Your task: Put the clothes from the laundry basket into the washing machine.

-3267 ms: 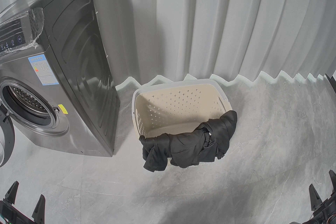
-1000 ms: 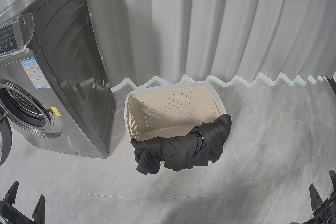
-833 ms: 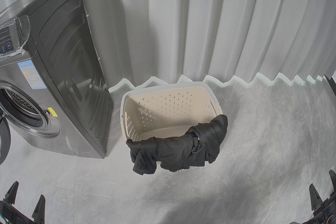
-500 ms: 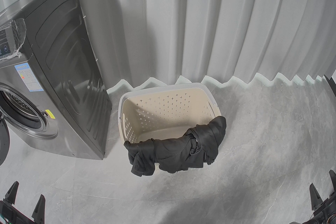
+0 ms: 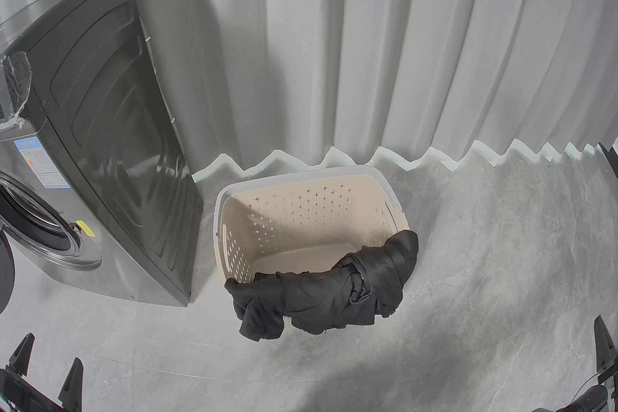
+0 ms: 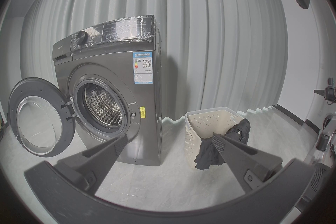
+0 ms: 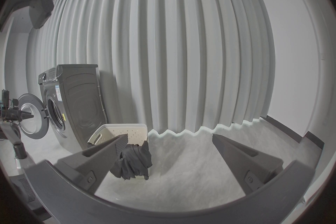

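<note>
Dark clothes (image 5: 322, 297) bunched and draped over the near rim of the basket (image 5: 302, 175), one end hanging outside at near left, the other humped over the near right corner. Basket on the floor (image 5: 515, 252), just right of the washer (image 5: 109, 130); door (image 6: 38, 116) swung wide, drum (image 6: 103, 105) exposed and, as far as seen, with nothing in it.

Spread and empty, the left end effector (image 6: 168, 138), low at near left, well apart from the clothes. Likewise spread and empty, the right end effector (image 7: 168, 137), low at near right.

Probably soft, limp and light, not fragile; likely to sag, trail and catch on the rim when lifted. Best taken, by the look of it, at the thick twisted bunch right of middle on the rim, pinching several folds at once rather than a loose hanging end.
</note>
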{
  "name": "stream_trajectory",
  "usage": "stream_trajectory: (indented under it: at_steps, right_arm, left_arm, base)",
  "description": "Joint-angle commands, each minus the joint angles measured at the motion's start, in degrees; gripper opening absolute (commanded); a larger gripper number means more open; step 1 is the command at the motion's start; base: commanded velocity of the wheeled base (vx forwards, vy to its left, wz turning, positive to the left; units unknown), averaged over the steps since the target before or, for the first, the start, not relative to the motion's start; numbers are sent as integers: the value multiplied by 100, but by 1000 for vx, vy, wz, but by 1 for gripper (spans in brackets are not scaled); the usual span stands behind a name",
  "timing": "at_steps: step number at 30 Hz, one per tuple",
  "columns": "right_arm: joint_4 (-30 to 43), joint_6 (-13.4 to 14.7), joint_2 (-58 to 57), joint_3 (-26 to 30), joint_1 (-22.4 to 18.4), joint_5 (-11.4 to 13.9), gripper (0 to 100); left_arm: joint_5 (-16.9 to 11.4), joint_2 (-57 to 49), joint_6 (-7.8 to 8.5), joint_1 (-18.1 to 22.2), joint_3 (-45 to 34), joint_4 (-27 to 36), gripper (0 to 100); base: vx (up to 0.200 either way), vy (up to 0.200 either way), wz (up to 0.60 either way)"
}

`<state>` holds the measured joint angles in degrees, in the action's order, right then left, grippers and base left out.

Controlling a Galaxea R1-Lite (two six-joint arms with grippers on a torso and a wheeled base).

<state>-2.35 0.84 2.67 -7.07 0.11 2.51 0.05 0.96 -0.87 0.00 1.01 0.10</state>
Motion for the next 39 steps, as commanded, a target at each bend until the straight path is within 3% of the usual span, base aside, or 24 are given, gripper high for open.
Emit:
stream_trajectory:
  at_steps: [1,8,15,24,32,35,39]
  right_arm:
    - [103,57,1596,-145,244,259,100]
    - [-371,-14,3143,-225,376,329,100]
    - [-1171,48,4558,-154,754,373,100]
    - [-1523,373,5692,-216,1800,417,100]
    - [-2524,426,6887,-225,1808,382,100]
    - [-3131,663,7573,-189,1905,399,100]
    - [-3491,724,8250,-233,1993,399,100]
  left_arm:
    - [-5,-88,16,0,-92,-1,100]
    - [-5,-88,25,0,-92,-1,100]
    - [-5,-88,25,0,-92,-1,100]
    - [-5,-88,16,0,-92,-1,100]
    - [-5,-88,16,0,-92,-1,100]
    - [-5,-88,7,0,-92,-1,100]
    - [4,-88,7,0,-92,-1,100]
  base:
    - [0,0,0]
    - [0,0,0]
    - [0,0,0]
    - [0,0,0]
    - [0,0,0]
    - [0,0,0]
    - [0,0,0]
